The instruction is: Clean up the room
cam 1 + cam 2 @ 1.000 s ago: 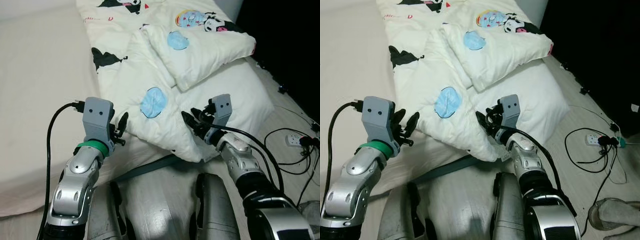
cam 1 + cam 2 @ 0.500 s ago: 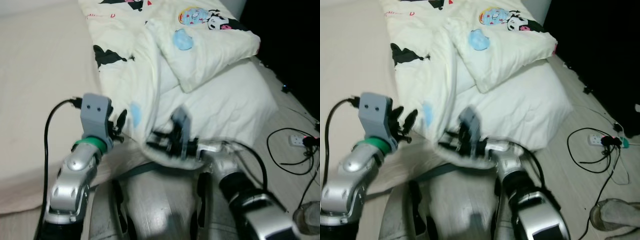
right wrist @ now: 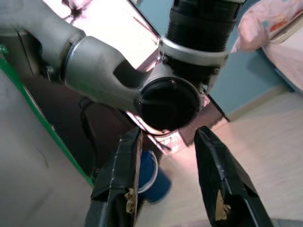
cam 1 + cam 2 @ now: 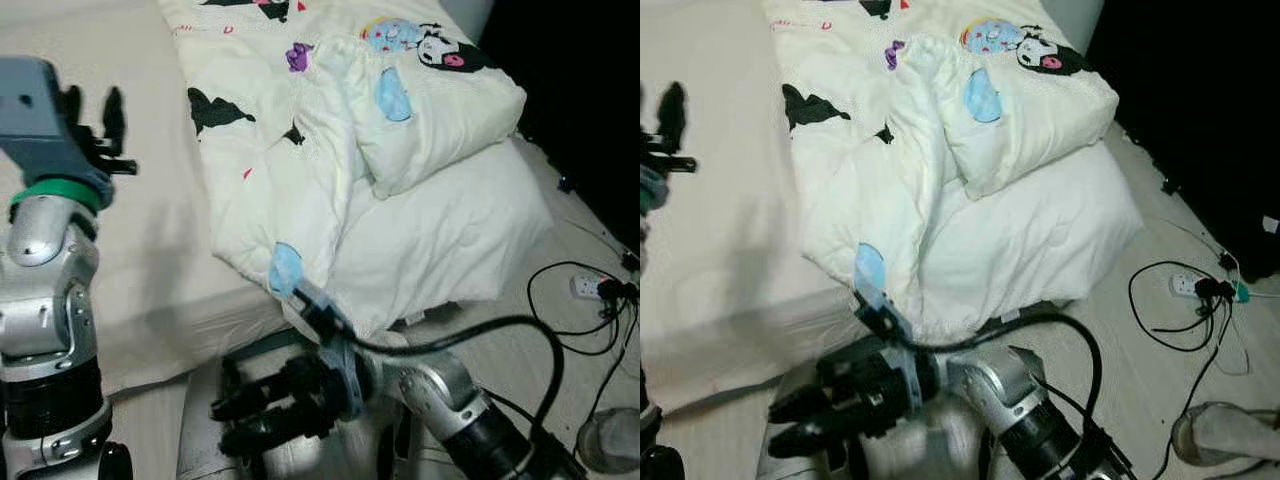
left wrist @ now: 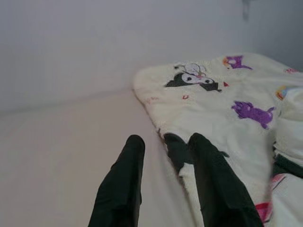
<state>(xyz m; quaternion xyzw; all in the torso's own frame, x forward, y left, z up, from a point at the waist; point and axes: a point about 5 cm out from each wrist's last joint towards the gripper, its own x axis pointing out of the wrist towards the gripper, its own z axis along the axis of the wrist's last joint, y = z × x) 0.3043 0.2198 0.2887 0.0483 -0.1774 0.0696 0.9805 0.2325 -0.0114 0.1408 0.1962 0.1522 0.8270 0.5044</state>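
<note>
From the head views, the quilt (image 4: 330, 170) lies bunched on the right half of the bed (image 4: 140, 250), its long axis running away from the robot — the right gripper (image 4: 255, 420) hangs low just below the quilt's near corner, fingers apart and empty, the nearer of the two. In the left wrist view the left gripper (image 5: 165, 189) hovers over the bare sheet with fingers spread, holding nothing, the quilt edge just beside it. The right wrist view looks back at the robot's own body, fingers parted — no cloth between them.
</note>
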